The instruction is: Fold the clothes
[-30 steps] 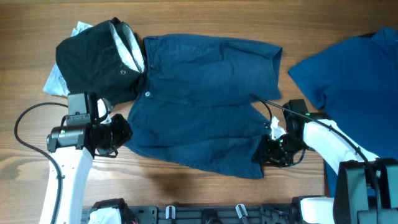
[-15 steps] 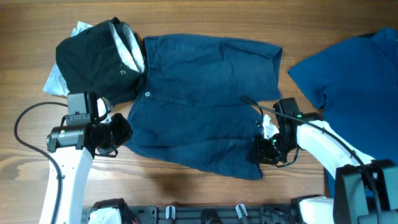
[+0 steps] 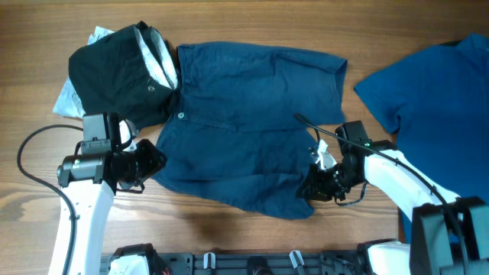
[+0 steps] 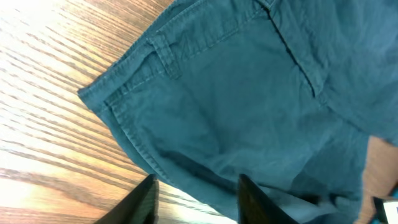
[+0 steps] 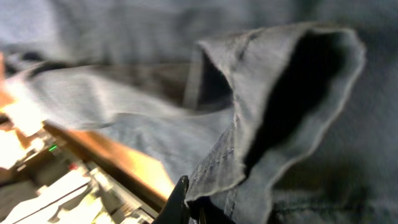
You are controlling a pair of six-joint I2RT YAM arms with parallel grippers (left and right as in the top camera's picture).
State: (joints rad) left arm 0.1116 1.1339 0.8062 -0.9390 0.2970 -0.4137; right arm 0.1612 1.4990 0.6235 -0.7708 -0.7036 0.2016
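Shorts (image 3: 244, 107): flat on the desk (image 3: 229, 23), between both tools.
Left tool (image 3: 155, 162): spread wide, waistband corner (image 4: 93, 96) just ahead, probably to grab it.
Right tool (image 3: 312, 189): pinching the leg hem (image 5: 280, 124), lifted up for folding.

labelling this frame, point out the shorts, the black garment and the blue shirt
shorts (image 3: 252, 92), overhead view, far leg panel
black garment (image 3: 114, 76), overhead view, dark outer fabric
blue shirt (image 3: 435, 84), overhead view, main body
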